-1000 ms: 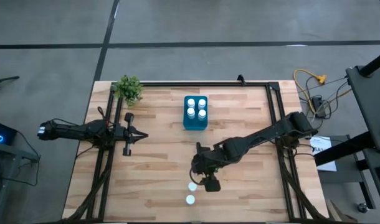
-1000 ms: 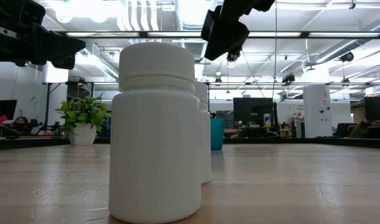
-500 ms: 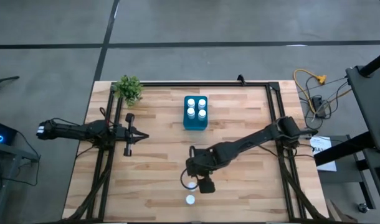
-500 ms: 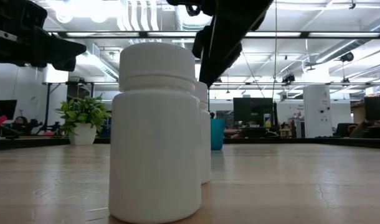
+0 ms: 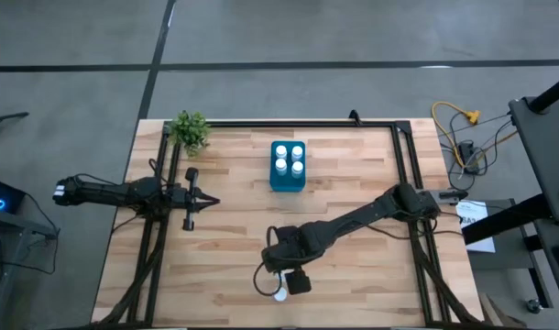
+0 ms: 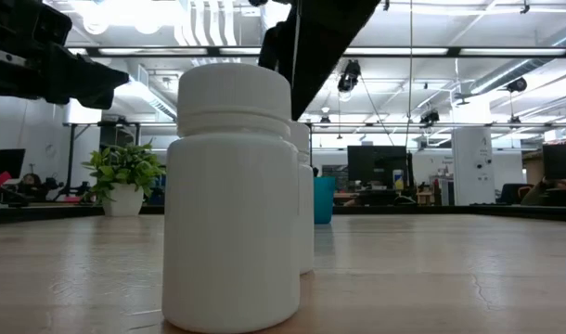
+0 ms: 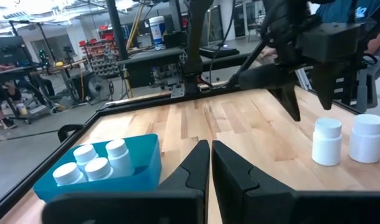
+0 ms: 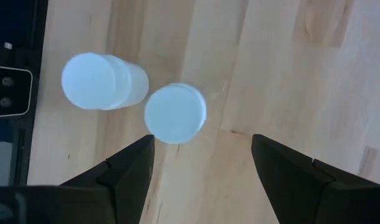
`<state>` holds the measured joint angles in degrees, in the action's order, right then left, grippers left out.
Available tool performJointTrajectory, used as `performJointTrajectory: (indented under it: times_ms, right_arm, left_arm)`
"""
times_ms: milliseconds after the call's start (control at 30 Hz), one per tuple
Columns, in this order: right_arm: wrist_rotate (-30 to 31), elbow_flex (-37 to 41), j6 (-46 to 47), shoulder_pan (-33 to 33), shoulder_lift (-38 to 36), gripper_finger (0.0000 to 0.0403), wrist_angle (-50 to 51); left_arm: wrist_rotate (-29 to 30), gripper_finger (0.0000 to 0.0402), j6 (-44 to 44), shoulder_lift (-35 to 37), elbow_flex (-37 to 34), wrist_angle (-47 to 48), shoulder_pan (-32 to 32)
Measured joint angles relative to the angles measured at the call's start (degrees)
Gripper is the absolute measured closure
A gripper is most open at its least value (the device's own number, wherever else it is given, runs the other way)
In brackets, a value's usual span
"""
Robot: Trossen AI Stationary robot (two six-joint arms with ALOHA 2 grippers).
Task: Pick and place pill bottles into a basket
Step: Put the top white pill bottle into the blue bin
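Low view: two smooth white cylindrical pill bottles (image 6: 232, 199) stand upright on the pale planked wood table (image 6: 431, 278), the right gripper (image 8: 202, 168) hanging above them, jaws spread wide. Farther back, the teal plastic basket (image 5: 287, 179) holds four round-capped bottles. The left gripper (image 7: 209, 163) waits near the table's left edge, fingers nearly together.

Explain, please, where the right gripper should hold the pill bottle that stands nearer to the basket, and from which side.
That pill bottle stands upright, cap up, with the open right gripper above it. Probably best to descend from above and close on the round cap or neck. Its neighbour stands close on one side, so the fingers should avoid that side.
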<state>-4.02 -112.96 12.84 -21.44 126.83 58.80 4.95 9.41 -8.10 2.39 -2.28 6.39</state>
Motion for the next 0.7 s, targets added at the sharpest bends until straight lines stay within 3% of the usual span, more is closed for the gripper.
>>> performJointTrajectory:
  times_ms: [167, 700]
  right_arm:
    - [0.5, -4.1, -0.6, -0.8, 2.8, 0.0145, 2.7]
    - [2.7, -4.7, 0.7, -2.0, 3.8, 0.0145, 3.6]
  left_arm:
    - [0.0, 0.0401, 0.0, 0.0, 0.0, 0.4, 0.0]
    - [0.0, 0.0401, 0.0, 0.0, 0.0, 0.3, 0.0]
